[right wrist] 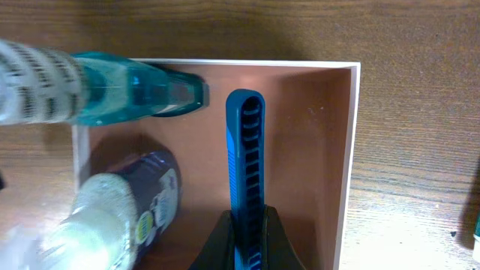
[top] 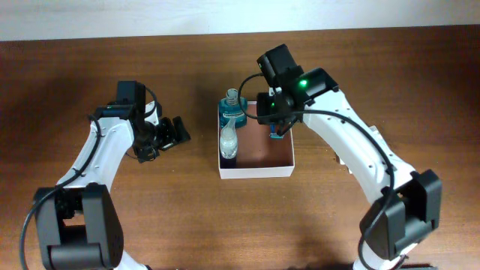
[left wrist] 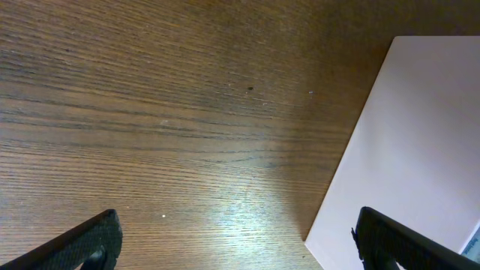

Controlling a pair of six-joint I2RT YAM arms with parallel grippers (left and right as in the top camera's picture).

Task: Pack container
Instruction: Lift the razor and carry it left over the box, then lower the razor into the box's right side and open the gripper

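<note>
White box (top: 255, 172) sits on the brown table (top: 112, 60) between the two arms, with a teal bottle (top: 233, 111) and a dark bottle (top: 228, 142) already along its left side and bare brown floor on its right side. Right gripper (right wrist: 246, 225) hangs over the box and pinches one end of a blue ribbed stick (right wrist: 245, 150); I think it should go down slowly over the bare part, keep away from the bottles and the box wall, and let go only when the stick is low. Left gripper (top: 174, 133) is just left of the box, jaws spread wide, holding nothing.
</note>
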